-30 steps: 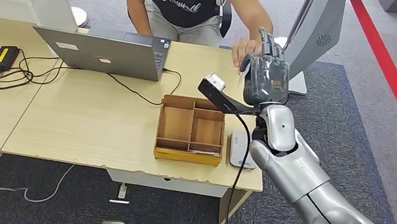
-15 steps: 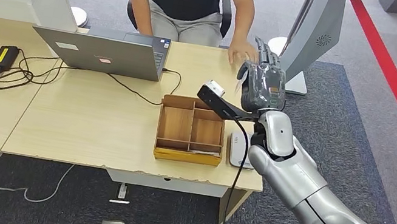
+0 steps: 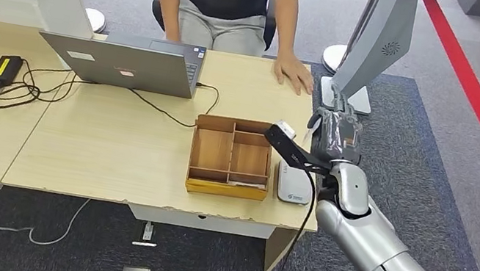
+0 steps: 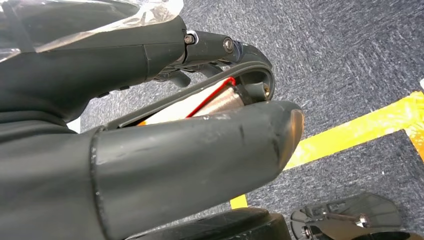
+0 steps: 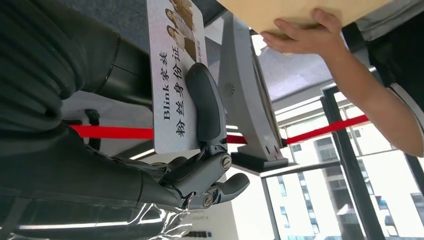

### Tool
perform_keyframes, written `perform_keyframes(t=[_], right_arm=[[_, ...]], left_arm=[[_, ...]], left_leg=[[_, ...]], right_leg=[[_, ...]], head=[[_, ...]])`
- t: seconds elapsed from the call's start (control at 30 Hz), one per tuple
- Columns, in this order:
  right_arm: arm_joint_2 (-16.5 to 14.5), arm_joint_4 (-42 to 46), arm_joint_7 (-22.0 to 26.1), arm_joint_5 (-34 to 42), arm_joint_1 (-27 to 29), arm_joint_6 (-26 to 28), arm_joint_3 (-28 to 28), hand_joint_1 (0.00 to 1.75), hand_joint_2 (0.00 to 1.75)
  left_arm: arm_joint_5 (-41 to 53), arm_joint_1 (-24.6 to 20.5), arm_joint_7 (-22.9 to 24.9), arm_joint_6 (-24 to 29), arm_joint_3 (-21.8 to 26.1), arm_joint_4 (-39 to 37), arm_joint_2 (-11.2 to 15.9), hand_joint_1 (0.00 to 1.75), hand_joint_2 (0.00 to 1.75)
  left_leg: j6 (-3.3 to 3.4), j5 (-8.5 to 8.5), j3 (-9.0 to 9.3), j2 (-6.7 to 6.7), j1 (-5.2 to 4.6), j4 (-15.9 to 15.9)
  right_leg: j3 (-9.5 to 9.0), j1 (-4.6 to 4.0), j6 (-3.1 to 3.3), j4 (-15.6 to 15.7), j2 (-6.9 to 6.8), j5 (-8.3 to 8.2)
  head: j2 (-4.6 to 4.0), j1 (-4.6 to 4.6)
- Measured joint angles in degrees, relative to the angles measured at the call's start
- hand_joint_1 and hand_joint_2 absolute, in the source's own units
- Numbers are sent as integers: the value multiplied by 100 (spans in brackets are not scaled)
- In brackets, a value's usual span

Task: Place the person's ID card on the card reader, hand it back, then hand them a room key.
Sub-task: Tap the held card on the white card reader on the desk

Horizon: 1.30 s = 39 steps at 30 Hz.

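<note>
Right now the right hand (image 3: 333, 130) is holding the ID card (image 5: 173, 75), with a dark finger (image 5: 206, 105) pressing flat across the card's face. The card is white and shiny. It is showing small photos of people near one end and rows of dark printed letters and characters, with the word "Blink" among them. In the head view the hand is hanging in the middle right of the frame, just above the white card reader (image 3: 292, 183), which is lying on the desk (image 3: 108, 149) beside the wooden box (image 3: 231, 158). The person's hand (image 3: 294, 71) is resting flat on the desk in the upper middle of the frame. The left hand (image 4: 150, 130) is open and empty above grey carpet.
</note>
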<state>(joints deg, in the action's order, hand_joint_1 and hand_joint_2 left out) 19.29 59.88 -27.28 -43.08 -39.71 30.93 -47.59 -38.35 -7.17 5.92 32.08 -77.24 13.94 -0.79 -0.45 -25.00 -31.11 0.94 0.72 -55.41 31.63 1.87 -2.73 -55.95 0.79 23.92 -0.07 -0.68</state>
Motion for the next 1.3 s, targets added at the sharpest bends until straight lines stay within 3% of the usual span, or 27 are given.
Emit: perform_keyframes(t=[0.37,1.3], right_arm=[[157,-317,1,328,438,-20,115,175,175],[-233,-1280,308,677,494,-31,110,175,175]], left_arm=[[23,2,4,65,0,0,-2,0,0],[125,-1,9,51,0,13,-3,0,0]], left_leg=[[-1,-1,-1,-1,0,1],[-1,-1,-1,-1,1,1]], right_leg=[[1,0,0,0,0,0],[0,0,0,-1,0,0]], head=[[-1,1],[0,1]])
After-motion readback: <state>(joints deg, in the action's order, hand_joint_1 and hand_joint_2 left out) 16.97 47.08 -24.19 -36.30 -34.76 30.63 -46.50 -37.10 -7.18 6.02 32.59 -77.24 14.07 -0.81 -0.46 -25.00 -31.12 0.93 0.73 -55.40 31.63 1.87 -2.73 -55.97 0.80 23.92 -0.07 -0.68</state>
